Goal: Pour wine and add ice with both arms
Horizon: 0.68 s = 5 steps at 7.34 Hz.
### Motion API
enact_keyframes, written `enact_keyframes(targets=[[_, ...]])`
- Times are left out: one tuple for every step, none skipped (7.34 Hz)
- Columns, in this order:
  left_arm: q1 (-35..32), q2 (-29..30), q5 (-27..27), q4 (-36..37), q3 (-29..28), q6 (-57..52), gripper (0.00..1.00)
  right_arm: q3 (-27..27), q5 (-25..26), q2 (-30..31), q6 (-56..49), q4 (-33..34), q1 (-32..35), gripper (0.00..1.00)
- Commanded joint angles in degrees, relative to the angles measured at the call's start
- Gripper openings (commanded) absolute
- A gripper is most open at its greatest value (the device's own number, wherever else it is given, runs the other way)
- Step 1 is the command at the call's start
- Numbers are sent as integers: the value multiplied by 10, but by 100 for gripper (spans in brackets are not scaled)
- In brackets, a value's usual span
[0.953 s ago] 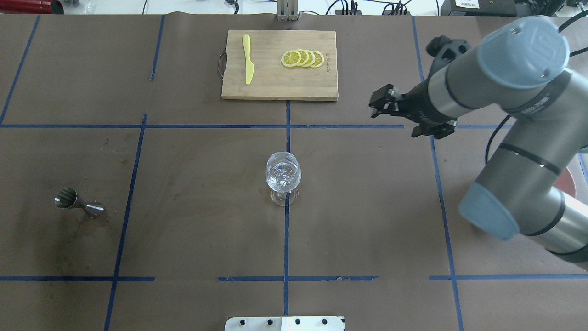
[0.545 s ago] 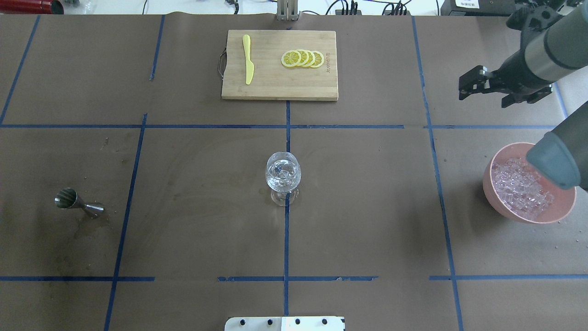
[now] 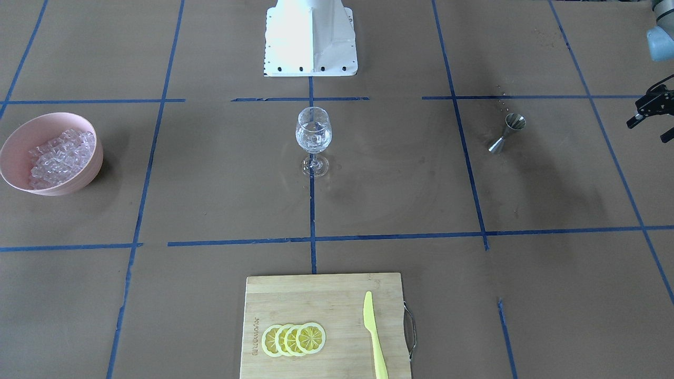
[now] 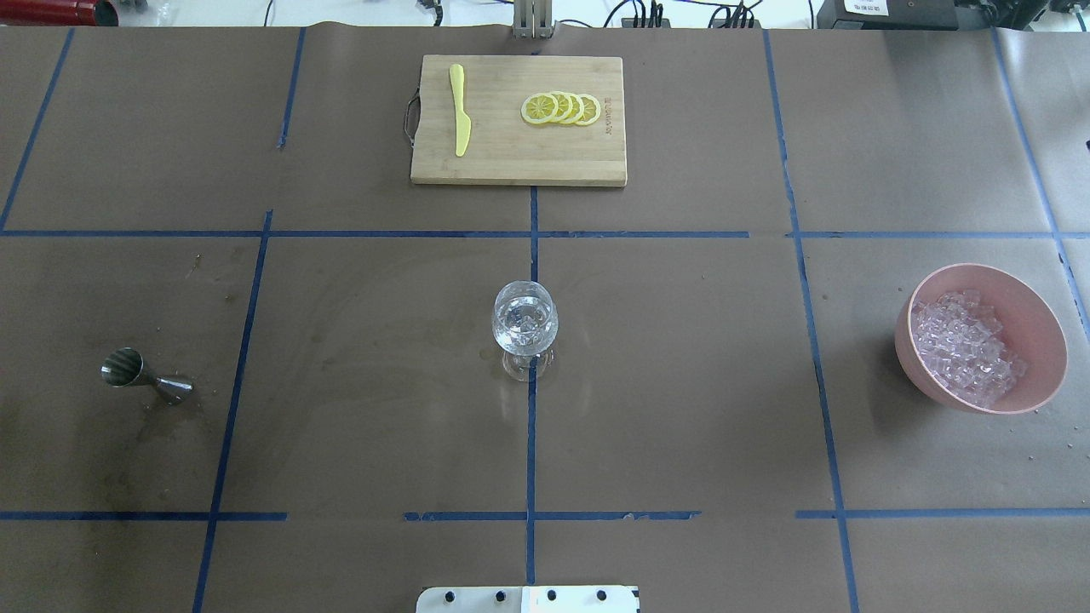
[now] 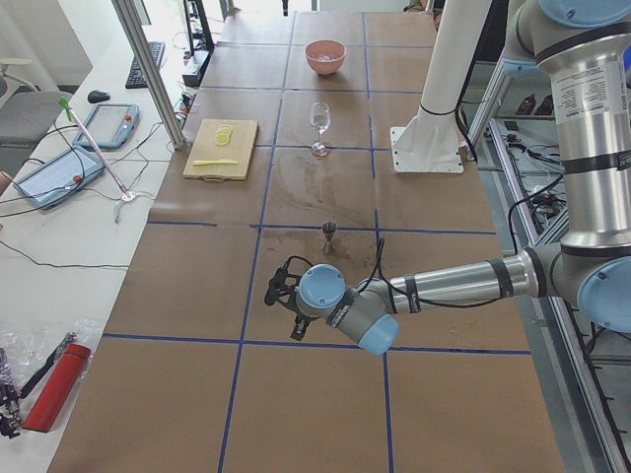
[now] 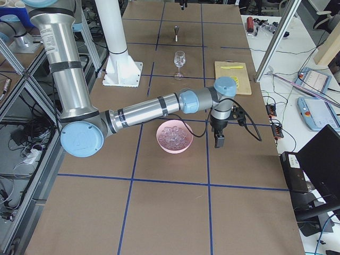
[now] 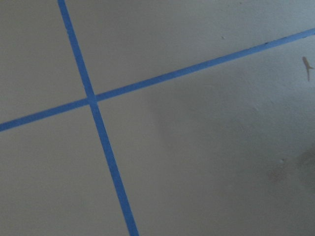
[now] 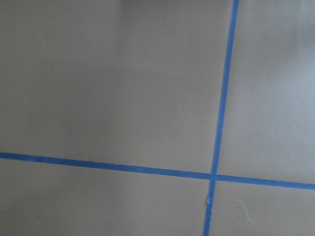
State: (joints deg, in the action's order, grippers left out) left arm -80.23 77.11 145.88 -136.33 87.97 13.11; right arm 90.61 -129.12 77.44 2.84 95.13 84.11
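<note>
A clear stemmed wine glass point(image 4: 525, 319) stands at the table's centre with small clear ice cubes in its bowl; it also shows in the front-facing view point(image 3: 314, 138). More ice point(image 4: 966, 347) fills a pink bowl point(image 4: 1035, 319) at the right. My left gripper point(image 3: 645, 132) hangs at the table's left end, beyond the jigger, with its fingers apart and empty. My right gripper point(image 6: 218, 140) points down past the pink bowl point(image 6: 174, 146); it is open. Neither arm shows in the overhead view.
A steel jigger point(image 4: 145, 379) stands at the left on a damp stain. A bamboo cutting board point(image 4: 519, 157) at the far side carries lemon slices point(image 4: 562, 109) and a yellow knife point(image 4: 461, 111). The white pedestal point(image 3: 310, 37) stands at the near edge.
My right arm has swung out to the right and left the overhead view, which uncovers the pink bowl of ice. The glass, jigger and board have not moved.
</note>
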Motion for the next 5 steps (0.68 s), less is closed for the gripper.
enact_keyframes(targets=[[-10,-2,-76,33,40,-16,100,-70,-38,0,-100,1,56,100],[-20,11,-108,123,64,-82,100,-81,-39,0,-107,1,62,100],[-67,56,-108,238,78,-144,100,-81,-40,-1,-108,1,65,100],[-118,80,-107,341,81,-212,100,-89,-40,0,-109,1,68,100],[-156,107,-104,415,93,-224,100,-109,-42,-4,-128,0,74,100]])
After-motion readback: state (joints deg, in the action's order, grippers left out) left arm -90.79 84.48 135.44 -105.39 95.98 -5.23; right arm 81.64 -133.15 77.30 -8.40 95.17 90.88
